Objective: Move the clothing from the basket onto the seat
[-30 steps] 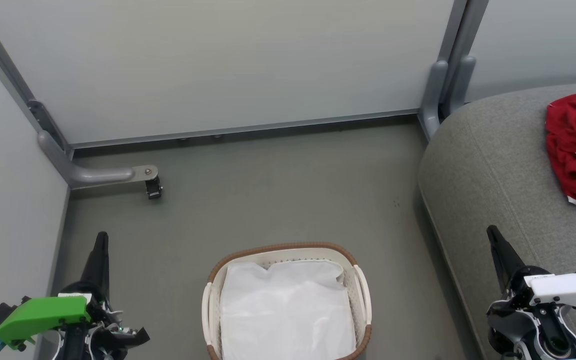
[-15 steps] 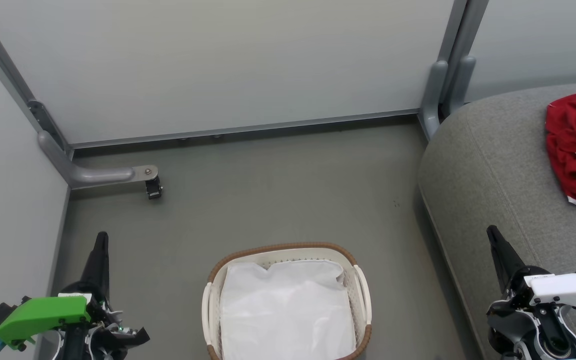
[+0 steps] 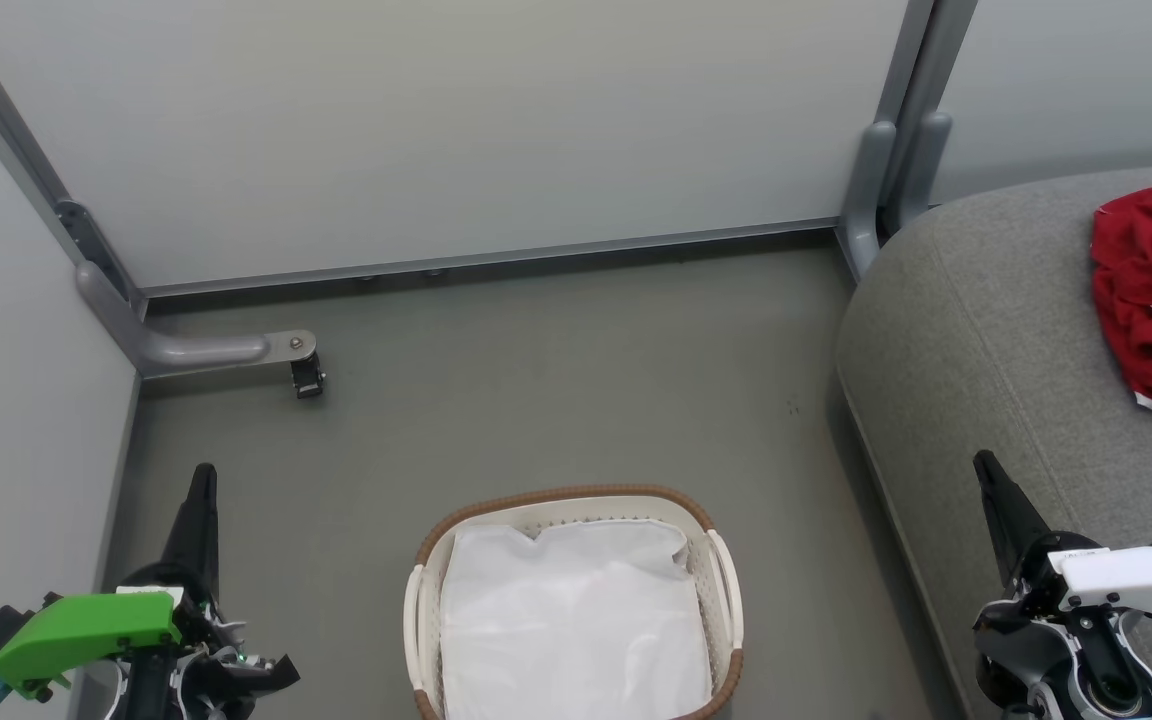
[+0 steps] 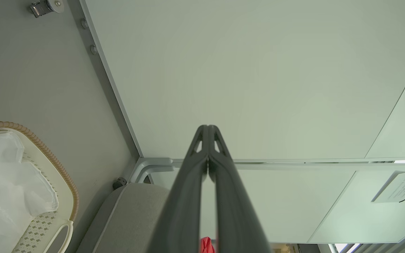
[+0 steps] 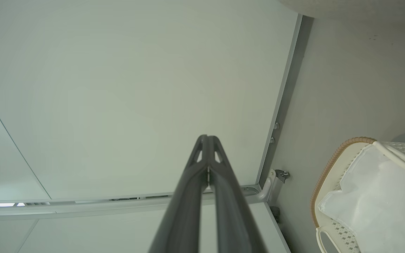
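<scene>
The red clothing (image 3: 1151, 290) lies bunched on the grey seat (image 3: 976, 330) at the right edge, white trim showing. The cream basket (image 3: 716, 560) with its brown rim stands on the floor at bottom centre, holding the white liner (image 3: 571, 620). My left gripper (image 3: 203, 475) rests at the lower left, shut and holding nothing, well left of the basket. My right gripper (image 3: 984, 462) is shut at the lower right over the seat's front edge. Both wrist views show fingertips pressed together: the left gripper (image 4: 208, 127) and the right gripper (image 5: 207, 137). A sliver of the red clothing (image 4: 206, 245) shows between the left fingers.
Pale partition walls (image 3: 436, 130) close off the far side and the left. A grey metal foot with a caster (image 3: 306, 375) juts onto the floor at the left corner. A grey post (image 3: 886, 180) stands by the seat's rounded corner. Grey floor (image 3: 556, 390) lies between basket and wall.
</scene>
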Robot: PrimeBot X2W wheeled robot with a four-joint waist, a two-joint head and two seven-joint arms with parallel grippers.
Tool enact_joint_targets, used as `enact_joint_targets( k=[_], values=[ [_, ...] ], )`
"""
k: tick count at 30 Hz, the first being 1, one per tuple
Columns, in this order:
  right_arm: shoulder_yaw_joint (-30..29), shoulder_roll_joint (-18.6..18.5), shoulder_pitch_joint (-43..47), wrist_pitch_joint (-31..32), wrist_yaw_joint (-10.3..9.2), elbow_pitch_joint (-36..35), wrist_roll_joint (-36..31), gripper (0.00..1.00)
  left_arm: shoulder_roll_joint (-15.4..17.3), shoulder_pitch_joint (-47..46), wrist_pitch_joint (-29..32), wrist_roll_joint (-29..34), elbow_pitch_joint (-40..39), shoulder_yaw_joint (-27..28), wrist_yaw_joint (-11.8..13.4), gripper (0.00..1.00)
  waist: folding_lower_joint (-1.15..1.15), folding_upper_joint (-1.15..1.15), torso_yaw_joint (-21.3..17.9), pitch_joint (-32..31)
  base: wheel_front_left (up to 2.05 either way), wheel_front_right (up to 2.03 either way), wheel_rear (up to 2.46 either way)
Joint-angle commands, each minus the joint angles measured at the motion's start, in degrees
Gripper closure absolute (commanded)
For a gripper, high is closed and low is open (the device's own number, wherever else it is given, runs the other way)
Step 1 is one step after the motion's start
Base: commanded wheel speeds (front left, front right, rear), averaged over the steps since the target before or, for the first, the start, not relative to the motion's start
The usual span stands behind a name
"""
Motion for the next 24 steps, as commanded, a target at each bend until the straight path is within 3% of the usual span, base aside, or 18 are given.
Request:
enact_joint_targets(
  k=[1, 24],
  values=[
    [-0.1, -0.3, -0.4, 0.1, 0.00, -0.3, 0.2, 1.00, 0.1, -0.6, 0.2, -0.3, -0.1, 0.1, -0.3, 1.00, 0.00, 0.00, 0.0, 0.0, 0.00, 0.00, 0.00],
    [-0.1, -0.3, -0.4, 0.1, 0.00, -0.3, 0.2, 1.00, 0.1, -0.6, 0.2, -0.3, -0.1, 0.1, -0.3, 1.00, 0.00, 0.00, 0.0, 0.0, 0.00, 0.00, 0.00]
  ],
)
